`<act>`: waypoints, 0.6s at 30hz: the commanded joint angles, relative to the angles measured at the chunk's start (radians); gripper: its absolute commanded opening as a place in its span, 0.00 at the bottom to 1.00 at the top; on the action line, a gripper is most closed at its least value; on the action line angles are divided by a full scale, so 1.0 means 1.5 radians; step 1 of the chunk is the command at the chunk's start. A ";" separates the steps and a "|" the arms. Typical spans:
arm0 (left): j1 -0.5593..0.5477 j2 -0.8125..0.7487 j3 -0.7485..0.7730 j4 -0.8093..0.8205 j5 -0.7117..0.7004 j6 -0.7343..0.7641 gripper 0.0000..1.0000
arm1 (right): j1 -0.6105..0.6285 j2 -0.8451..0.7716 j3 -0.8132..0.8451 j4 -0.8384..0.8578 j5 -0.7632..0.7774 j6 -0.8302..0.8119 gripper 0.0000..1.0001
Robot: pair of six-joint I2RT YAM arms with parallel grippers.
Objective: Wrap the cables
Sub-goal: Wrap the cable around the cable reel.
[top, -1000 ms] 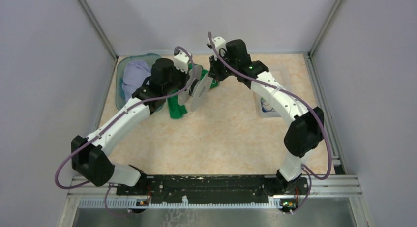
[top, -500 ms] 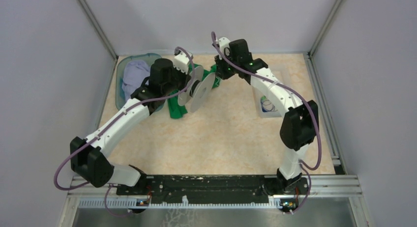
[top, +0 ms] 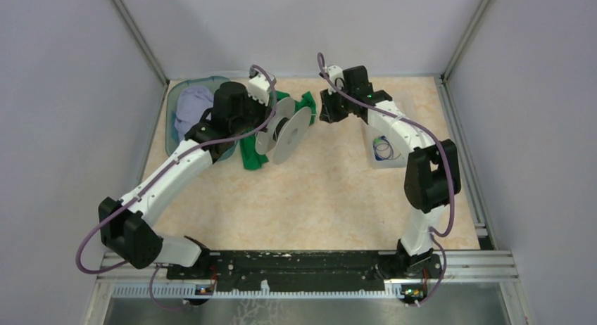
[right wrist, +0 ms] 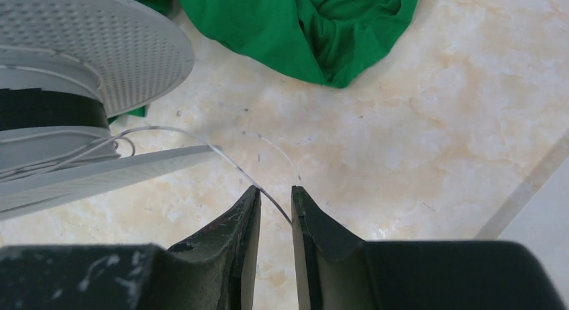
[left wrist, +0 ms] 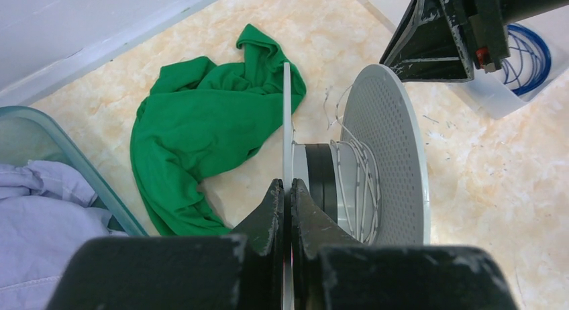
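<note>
My left gripper (left wrist: 287,186) is shut on the thin near flange of a pale-grey spool (left wrist: 392,156), holding it on edge above the table. A hair-thin whitish cable (left wrist: 359,182) is wound loosely round the spool's hub. Its free end (right wrist: 201,141) arcs from the spool to my right gripper (right wrist: 275,192), whose jaws stand slightly apart with the cable crossing between the tips. In the top view the right gripper (top: 325,114) hangs just right of the spool (top: 285,131). A dark blue cable (top: 384,149) lies coiled in a white bin (top: 371,160).
A crumpled green cloth (top: 250,156) lies on the table under and behind the spool. A teal basket (top: 171,100) holding lavender cloth (top: 191,107) sits at the back left. Walls and metal rails close in the table on three sides.
The right arm has drawn back to the right, away from the spool, and its jaws have parted from shut. The left gripper keeps its hold on the spool.
</note>
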 commanded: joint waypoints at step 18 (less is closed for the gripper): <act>0.054 -0.030 0.089 -0.002 0.144 -0.100 0.00 | -0.066 -0.035 -0.125 0.159 -0.087 -0.011 0.24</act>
